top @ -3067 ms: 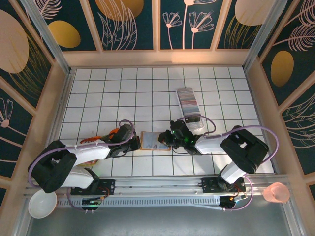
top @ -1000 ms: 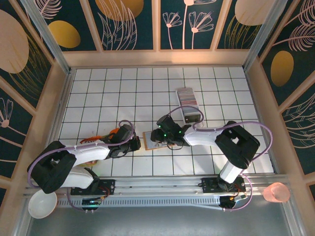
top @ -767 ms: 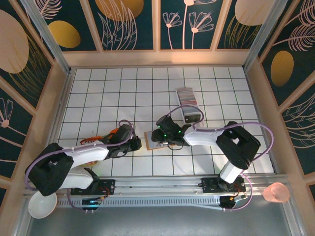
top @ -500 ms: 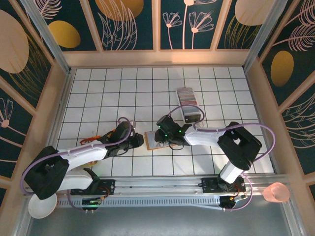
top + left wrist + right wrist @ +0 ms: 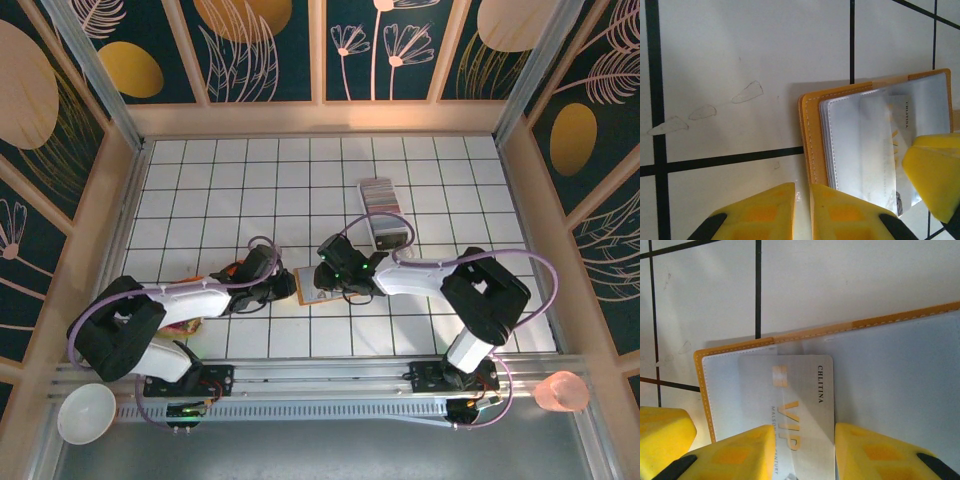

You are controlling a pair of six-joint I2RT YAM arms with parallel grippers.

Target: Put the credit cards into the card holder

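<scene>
Your card holder lies open on the tiled surface, near the middle, between both arms. The right gripper is closing its jaws on a pale card reading "CHLITINA" and "VIP", lying on the holder's clear sleeve. The left gripper has narrow jaws straddling the holder's tan edge. The remaining credit cards stand farther back.

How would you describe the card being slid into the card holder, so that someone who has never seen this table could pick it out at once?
Start at the white gridded table and find the open tan card holder lying between the two arms. The card lies on its pale inside, between the yellow fingers of the right hand. It is silvery with gold VIP lettering, apart from the row of cards stacked farther back.
</scene>
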